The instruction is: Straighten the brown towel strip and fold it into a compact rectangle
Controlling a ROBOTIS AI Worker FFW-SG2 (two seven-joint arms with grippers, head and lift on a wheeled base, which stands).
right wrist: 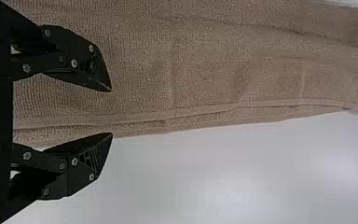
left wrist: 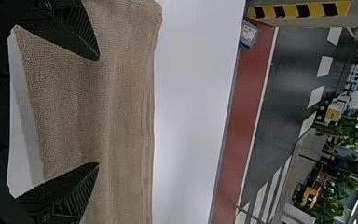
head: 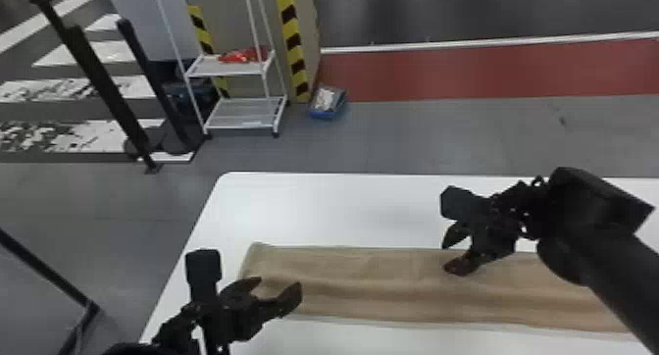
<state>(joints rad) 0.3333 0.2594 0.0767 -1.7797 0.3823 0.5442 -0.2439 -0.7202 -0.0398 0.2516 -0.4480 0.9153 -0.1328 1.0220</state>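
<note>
A: Where does the towel (head: 372, 285) lie?

B: Lengthwise from left to right on the white table (head: 333, 202), its left end inside the table's left edge. Long shallow creases follow its length (a seam-like ridge runs along one border in the right wrist view). The strip is extended, not yet a compact rectangle.

A: And the left claw (head: 278, 283)?

B: At the towel's left end, toward the near side, fingers well apart. In its wrist view brown cloth shows between the fingers (whether they touch it cannot be told).

A: The right claw (head: 445, 257), likewise?

B: Farther right, at the towel's far long edge. Its fingers are parted, with nothing held between them; one lies over the cloth, the other by the border and the bare table (contact, again, is uncertain). The right arm (head: 603, 261) crosses the view of the towel's right portion.

A: What occupies the background?

B: At the far left, a white cart (head: 245, 114) with a red item (head: 240, 56) on its upper shelf; just right of it, a blue box (head: 327, 114) on the floor (head: 417, 138) (pale contents visible).
</note>
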